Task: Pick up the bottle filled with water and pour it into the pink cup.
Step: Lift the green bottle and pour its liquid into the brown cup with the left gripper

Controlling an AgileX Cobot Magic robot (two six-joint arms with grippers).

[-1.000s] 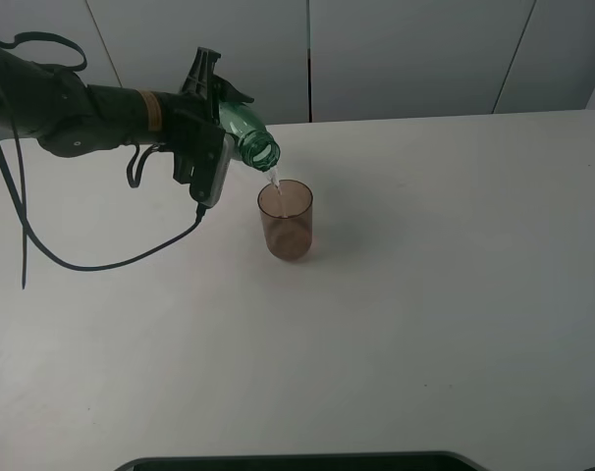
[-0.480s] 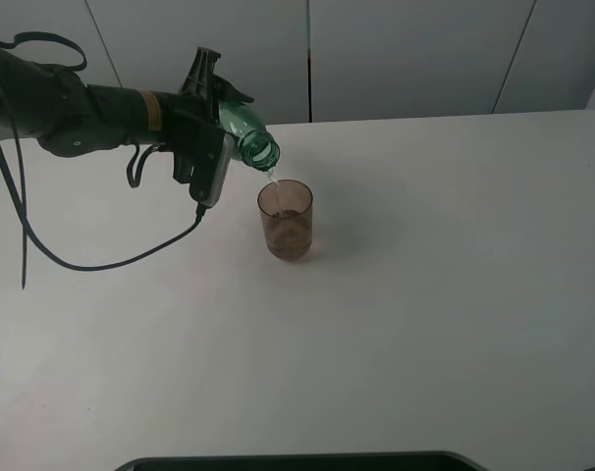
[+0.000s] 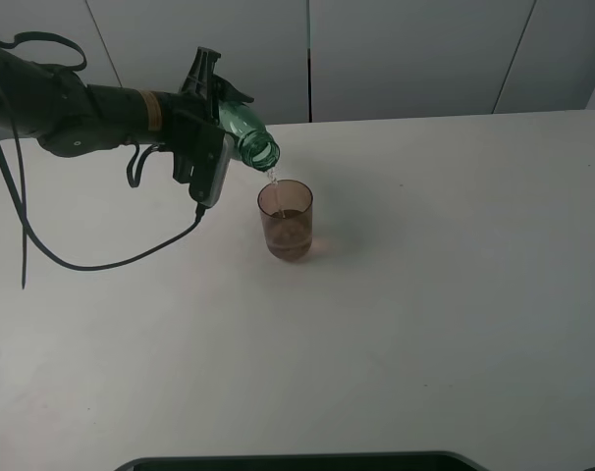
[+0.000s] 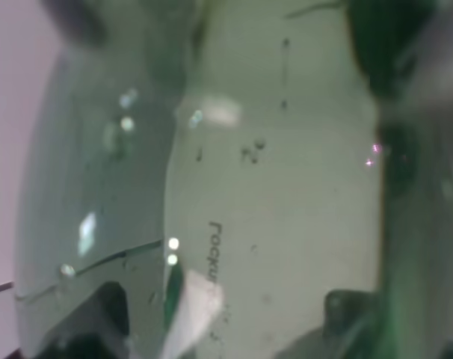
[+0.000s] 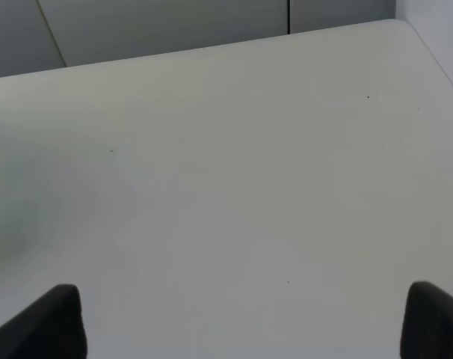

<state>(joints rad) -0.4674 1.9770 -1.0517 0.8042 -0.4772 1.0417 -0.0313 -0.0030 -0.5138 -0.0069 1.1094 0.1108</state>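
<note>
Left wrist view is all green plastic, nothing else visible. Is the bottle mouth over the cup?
Observer: Yes. High view shows the bottle tilted, mouth just above the pink cup, thin stream falling in.
Operator: Cup upright?
Observer: Upright on the table, apart from the arm.
Operator: Right arm?
Observer: Right gripper open, only table under it in its wrist view.
</note>
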